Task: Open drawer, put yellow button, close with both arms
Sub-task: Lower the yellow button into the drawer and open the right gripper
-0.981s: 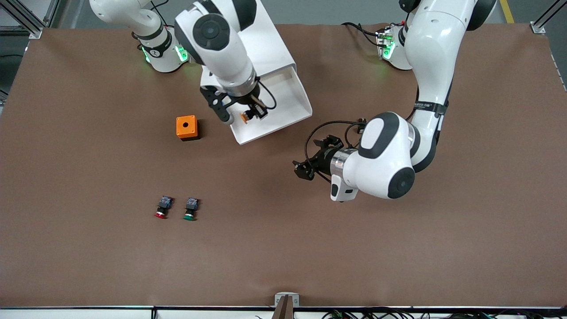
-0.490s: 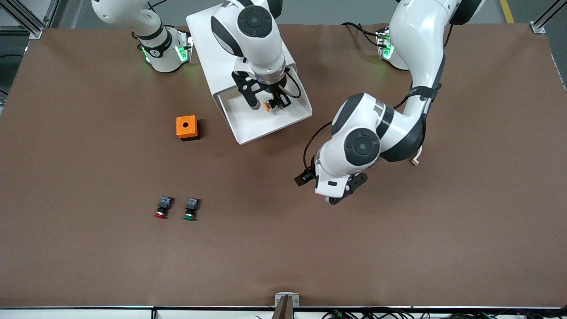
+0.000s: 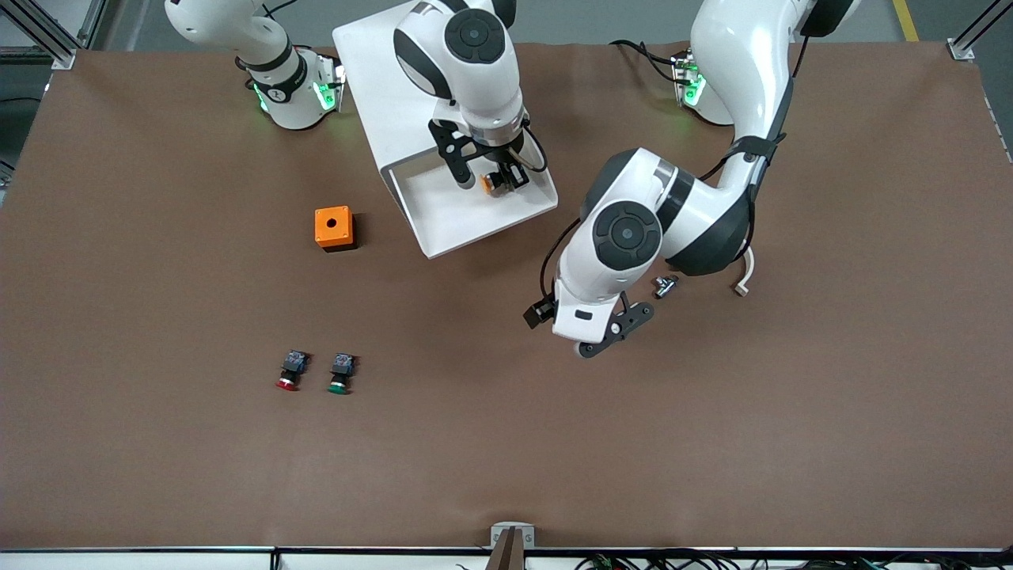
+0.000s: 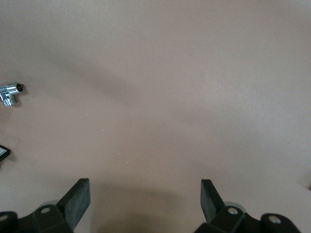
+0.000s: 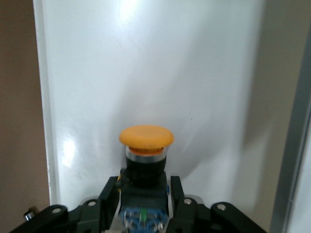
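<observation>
Presently the yellow button [image 5: 146, 145] sits between the fingers [image 5: 109, 191] of the right gripper [image 3: 500, 180], cap pointing away from the wrist, over the white floor of the pulled-out drawer [image 3: 443, 218]; fingers lie close along both sides of the dark body, but whether they pinch it or have slackened cannot be told from either view; likewise unclear whether the button rests on the drawer floor or hangs just above it.

Front view: button shows only as a small orange spot under the right wrist; body hidden by gripper and cabling; cabinet [image 3: 380, 79] partly covered by the right arm.

Left gripper [image 4: 145, 199] hangs well above bare table toward the left arm's end, apart from the drawer, fingers spread wide, nothing between them; in front view it is mostly hidden under its own wrist housing.

Left wrist view shows a small silver fitting [image 4: 9, 93] on the table; front view puts it beside the left arm's elbow.

Front view only: orange box [image 3: 333, 228] beside the drawer, toward the right arm's end; red button [image 3: 290, 370] and green button [image 3: 340, 374] side by side, nearer the camera.
</observation>
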Motion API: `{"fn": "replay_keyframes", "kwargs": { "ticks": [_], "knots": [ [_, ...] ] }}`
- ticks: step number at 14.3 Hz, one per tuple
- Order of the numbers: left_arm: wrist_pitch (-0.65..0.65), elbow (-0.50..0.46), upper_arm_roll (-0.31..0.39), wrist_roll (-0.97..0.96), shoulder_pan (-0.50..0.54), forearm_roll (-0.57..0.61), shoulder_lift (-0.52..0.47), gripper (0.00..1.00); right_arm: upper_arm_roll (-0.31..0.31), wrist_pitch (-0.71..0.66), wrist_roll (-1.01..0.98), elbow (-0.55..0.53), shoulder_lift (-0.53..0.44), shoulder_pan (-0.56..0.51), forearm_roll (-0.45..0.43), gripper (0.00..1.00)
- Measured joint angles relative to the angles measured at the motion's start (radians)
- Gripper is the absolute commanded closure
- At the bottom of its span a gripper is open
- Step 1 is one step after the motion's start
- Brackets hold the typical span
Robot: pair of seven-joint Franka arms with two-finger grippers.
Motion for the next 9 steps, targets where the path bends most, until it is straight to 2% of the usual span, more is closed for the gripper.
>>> {"fn": "replay_keyframes", "kwargs": {
  "ticks": [4,9],
  "knots": [
    [0.000,-0.006,0.000,0.000,-0.004,0.001,0.000,0.00,-0.019,-0.011,-0.086,0.029,0.000,-0.014,-0.012,0.00],
    [0.000,-0.009,-0.001,0.000,-0.014,0.028,-0.001,0.00,-0.034,-0.229,-0.486,0.197,-0.005,-0.180,-0.012,0.00]
  ]
}}
